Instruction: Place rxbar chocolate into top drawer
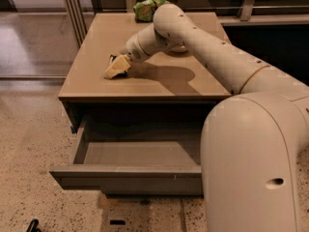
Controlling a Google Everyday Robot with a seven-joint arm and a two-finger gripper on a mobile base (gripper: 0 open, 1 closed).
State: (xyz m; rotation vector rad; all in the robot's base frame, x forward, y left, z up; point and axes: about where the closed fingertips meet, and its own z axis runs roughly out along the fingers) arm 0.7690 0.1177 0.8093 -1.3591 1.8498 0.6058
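My gripper (116,67) is low over the left part of the cabinet top (159,83), tip pointing down and left and resting on or just above the surface. A small black piece (112,58) shows right behind the gripper's tip; it looks like the rxbar chocolate, mostly hidden by the gripper. I cannot tell whether the gripper holds it. The top drawer (128,177) is pulled out below the cabinet top, and its visible grey floor is bare.
A green snack bag (148,7) lies at the back edge of the cabinet top, behind my arm. My arm's large body (251,163) fills the right foreground and covers the drawer's right end. Speckled floor (29,144) lies to the left.
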